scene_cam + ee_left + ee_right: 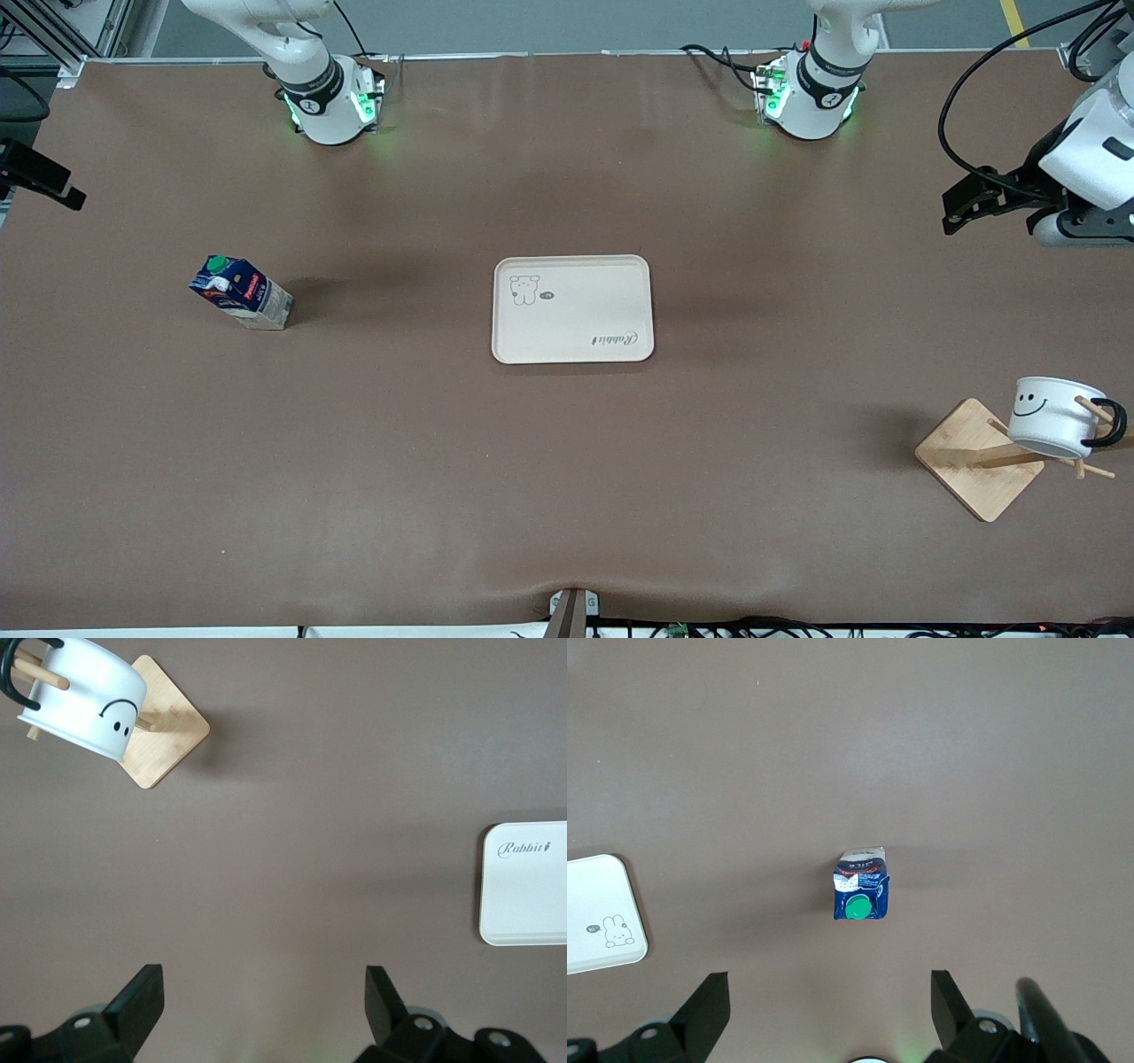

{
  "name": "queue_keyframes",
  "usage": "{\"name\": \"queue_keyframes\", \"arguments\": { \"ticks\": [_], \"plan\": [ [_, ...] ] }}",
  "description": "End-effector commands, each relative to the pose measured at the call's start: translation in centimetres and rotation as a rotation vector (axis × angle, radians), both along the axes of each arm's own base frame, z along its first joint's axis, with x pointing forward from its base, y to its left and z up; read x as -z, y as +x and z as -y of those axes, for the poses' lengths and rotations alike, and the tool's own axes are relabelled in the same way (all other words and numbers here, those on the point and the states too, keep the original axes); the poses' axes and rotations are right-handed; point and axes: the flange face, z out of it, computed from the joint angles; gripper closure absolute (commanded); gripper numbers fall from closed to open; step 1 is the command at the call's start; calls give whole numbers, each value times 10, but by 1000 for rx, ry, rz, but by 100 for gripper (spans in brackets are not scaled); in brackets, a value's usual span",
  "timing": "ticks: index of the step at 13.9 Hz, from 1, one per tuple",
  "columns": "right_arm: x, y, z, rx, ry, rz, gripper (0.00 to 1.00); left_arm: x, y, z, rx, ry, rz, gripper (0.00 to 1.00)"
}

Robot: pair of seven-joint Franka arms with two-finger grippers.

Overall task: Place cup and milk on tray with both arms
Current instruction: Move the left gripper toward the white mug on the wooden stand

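The cream tray (572, 308) lies mid-table with nothing on it. The milk (241, 292), a dark-blue carton with a green cap, stands toward the right arm's end. The white smiley cup (1054, 416) hangs tilted on a wooden rack toward the left arm's end. My left gripper (961, 206) hovers open over bare table at that end. Its wrist view shows the open left gripper (262, 983), the cup (84, 700) and a tray corner (527, 886). My right gripper (53, 182) hovers at the other end. Its wrist view shows the open right gripper (828, 985), the milk (861, 886) and the tray (598, 912).
The rack's square wooden base (970, 461) sits under the cup, with pegs sticking out past the mug. Black cables loop at the table corner by the left arm (992, 80). A small mount (571, 611) sits at the table's front edge.
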Motion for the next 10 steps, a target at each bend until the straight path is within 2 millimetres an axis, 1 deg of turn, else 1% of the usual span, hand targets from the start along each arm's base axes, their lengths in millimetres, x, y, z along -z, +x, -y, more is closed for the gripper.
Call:
{"name": "queue_keyframes", "arguments": {
  "ticks": [1,3,5,6,10],
  "plan": [
    [-3,0,3,18,-10,-5,0,-5,2,-2,7,-1,-6,0],
    [-3,0,4,21,-10,-3,0,-7,2,-3,3,-3,-2,0],
    [-4,-1,10,33,-8,0,0,-7,2,-5,0,-4,-3,0],
    [-4,-1,10,33,-6,0,0,-7,3,-11,-14,-5,-2,0],
    [-4,0,6,27,-2,2,0,-2,6,-14,-35,-8,-9,0]
  ]
}}
